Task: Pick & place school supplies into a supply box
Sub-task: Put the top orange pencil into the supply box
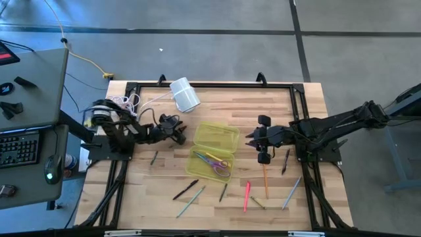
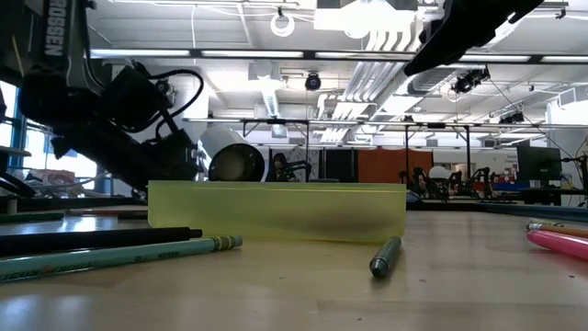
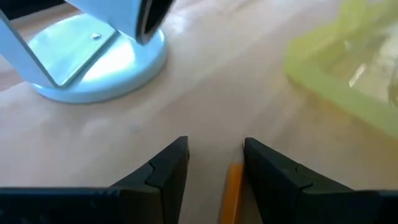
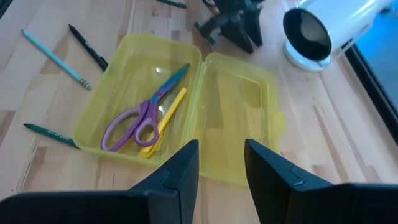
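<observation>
The yellow-green supply box (image 1: 227,127) lies open in the middle of the table. Its tray (image 4: 158,41) holds the purple-and-teal scissors (image 4: 140,121) and a yellow pencil (image 4: 166,115), and its lid (image 4: 242,112) lies flat beside the tray. My left gripper (image 1: 179,133) hovers low just left of the lid, fingers a little apart, with an orange pencil (image 3: 233,190) between them. My right gripper (image 1: 250,138) hangs right of the box, narrowly open (image 4: 222,146) and holding nothing. Loose pens lie on the near half: black (image 1: 185,189), teal (image 1: 191,201), green (image 1: 223,191), pink (image 1: 247,195), orange (image 1: 265,179). My left gripper has the end of the orange pencil (image 3: 235,171) between its fingers, lying along them and close beside one finger (image 3: 267,171). There is a gap on its other side. Whether the fingers touch it I cannot tell.
A white cylinder (image 1: 185,94) stands tilted on a round base at the far edge, close to my left gripper (image 3: 93,56). A coiled white cord (image 1: 125,102) sits at the far left corner. More pens lie right of the box: a black one (image 1: 286,160) and a blue-grey one (image 1: 291,192).
</observation>
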You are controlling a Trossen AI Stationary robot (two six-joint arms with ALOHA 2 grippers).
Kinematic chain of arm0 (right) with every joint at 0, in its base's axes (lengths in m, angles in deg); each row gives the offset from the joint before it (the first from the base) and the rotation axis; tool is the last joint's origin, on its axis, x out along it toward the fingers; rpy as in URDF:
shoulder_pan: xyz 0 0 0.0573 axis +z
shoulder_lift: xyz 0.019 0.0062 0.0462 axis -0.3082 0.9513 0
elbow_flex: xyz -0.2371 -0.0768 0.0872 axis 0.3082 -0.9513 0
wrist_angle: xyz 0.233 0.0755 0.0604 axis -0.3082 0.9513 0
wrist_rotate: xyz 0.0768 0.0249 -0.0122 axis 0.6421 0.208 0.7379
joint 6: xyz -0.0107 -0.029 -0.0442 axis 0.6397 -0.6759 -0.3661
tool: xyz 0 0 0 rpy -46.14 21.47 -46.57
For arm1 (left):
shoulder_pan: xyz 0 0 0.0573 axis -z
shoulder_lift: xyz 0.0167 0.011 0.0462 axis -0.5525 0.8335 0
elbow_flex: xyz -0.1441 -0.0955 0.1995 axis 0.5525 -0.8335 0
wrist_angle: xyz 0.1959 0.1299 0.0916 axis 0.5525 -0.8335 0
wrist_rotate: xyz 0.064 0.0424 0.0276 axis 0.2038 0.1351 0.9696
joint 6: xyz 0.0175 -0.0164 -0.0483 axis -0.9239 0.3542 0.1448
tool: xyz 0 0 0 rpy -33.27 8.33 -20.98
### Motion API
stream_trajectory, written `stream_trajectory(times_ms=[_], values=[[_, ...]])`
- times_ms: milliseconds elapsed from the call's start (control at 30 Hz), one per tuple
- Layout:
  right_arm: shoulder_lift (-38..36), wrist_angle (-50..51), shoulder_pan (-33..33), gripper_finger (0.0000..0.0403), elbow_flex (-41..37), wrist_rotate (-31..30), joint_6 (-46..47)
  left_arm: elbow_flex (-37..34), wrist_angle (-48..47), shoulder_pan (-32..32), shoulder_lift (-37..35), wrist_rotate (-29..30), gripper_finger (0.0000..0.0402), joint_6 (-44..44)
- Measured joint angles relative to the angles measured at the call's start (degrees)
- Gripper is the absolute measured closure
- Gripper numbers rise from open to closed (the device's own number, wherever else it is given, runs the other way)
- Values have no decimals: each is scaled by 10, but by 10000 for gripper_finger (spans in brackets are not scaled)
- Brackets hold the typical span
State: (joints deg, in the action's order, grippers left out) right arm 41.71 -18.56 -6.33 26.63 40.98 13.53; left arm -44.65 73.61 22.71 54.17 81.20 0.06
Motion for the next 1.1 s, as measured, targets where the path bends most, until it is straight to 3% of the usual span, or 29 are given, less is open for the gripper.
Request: stream_trajectory(times_ms=[133,333,500,800,1100], values=[[0,-12,0,290,0,0,-33,-4,63,10,50,23,207,29],[0,-20,0,290,0,2,-71,-16,66,32,51,27,208,64],[0,-20,0,290,0,2,-80,-19,74,32,51,14,234,82],[0,-20,0,290,0,1,-80,-20,72,32,52,19,283,14],[0,-20,0,290,0,2,-62,-21,85,32,53,15,258,-34]])
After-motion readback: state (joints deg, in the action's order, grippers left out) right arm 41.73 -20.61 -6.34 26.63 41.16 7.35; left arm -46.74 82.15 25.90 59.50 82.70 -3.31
